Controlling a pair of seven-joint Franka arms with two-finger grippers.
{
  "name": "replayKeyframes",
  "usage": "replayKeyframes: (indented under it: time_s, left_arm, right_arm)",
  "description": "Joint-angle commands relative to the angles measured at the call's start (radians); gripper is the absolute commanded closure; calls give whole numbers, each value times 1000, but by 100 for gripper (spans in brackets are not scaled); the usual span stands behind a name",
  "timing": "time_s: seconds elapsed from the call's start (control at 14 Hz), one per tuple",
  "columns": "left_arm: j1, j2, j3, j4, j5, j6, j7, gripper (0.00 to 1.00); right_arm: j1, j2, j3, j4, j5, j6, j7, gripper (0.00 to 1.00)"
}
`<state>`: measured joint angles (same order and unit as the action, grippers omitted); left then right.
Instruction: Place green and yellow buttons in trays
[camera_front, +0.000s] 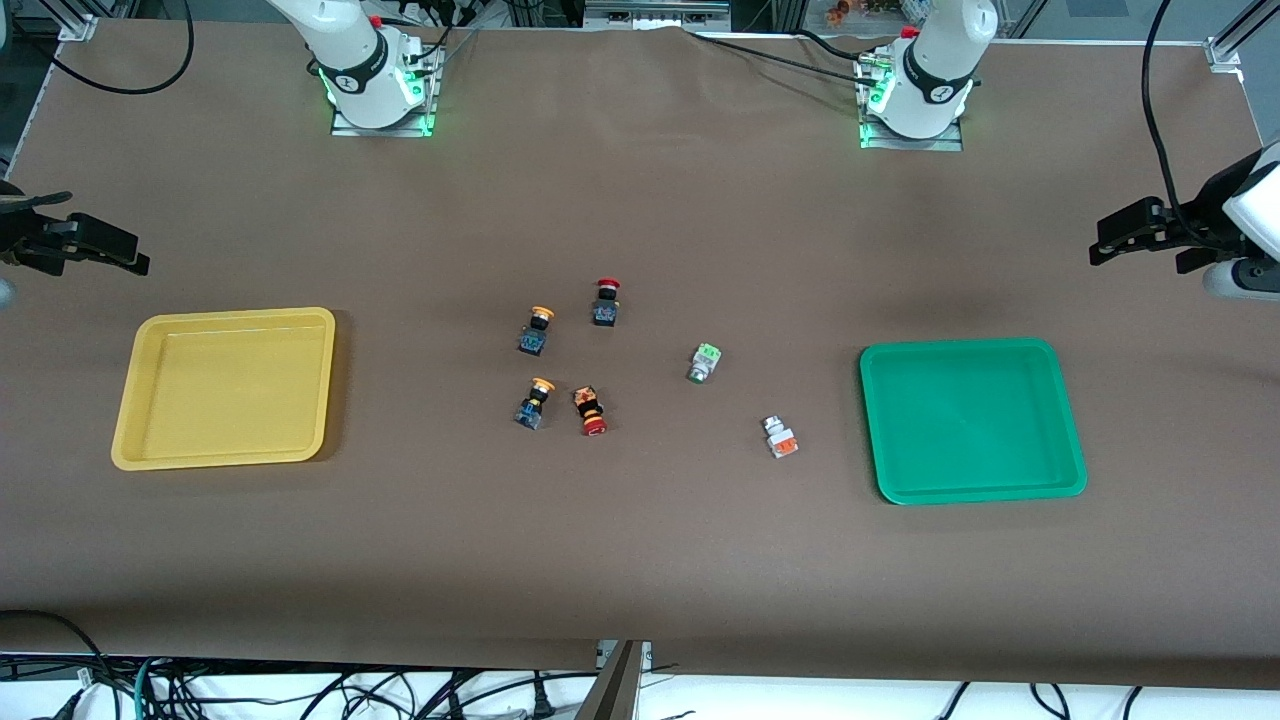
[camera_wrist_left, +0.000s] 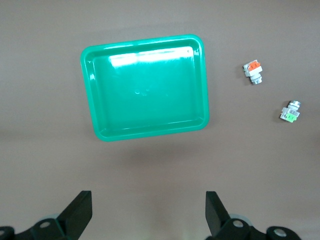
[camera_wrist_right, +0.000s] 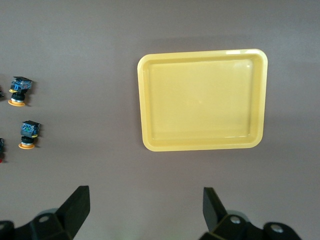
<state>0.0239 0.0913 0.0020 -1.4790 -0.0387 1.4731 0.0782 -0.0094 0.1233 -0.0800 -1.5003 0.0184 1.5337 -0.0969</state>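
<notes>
Two shallow plastic trays lay on the brown table, both holding nothing: a yellow tray (camera_front: 228, 388) toward the right arm's end, a green tray (camera_front: 971, 420) toward the left arm's. Between them lay six small switches: two yellow-capped buttons (camera_front: 537, 330) (camera_front: 535, 402), two red-capped switches (camera_front: 604, 301) (camera_front: 590, 411), a white green-tipped button (camera_front: 704, 362) and a white orange-tipped button (camera_front: 780, 437) nearer the camera. The left gripper (camera_wrist_left: 147, 212) and right gripper (camera_wrist_right: 145, 210) waited aloft at the table's ends, fingers spread wide, grasping nothing.

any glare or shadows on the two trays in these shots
Left wrist view: white glare streaks on the green tray floor, and a soft shadow on the table along one edge. Right wrist view: the yellow tray is evenly lit, only a faint highlight on its rim. Front view: both trays sharp, no glare.
</notes>
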Motion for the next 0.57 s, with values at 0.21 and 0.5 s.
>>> replayKeyframes:
  time_s: [0.21, 0.5]
  left_arm:
    - [-19, 13, -23, 31, -6, -20, -47, 0]
    - [-79, 140, -169, 43, -10, 15, -381, 0]
  right_arm:
    - [-6, 13, 3, 20, 20, 13, -15, 0]
    - [-3, 13, 3, 20, 18, 9, -17, 0]
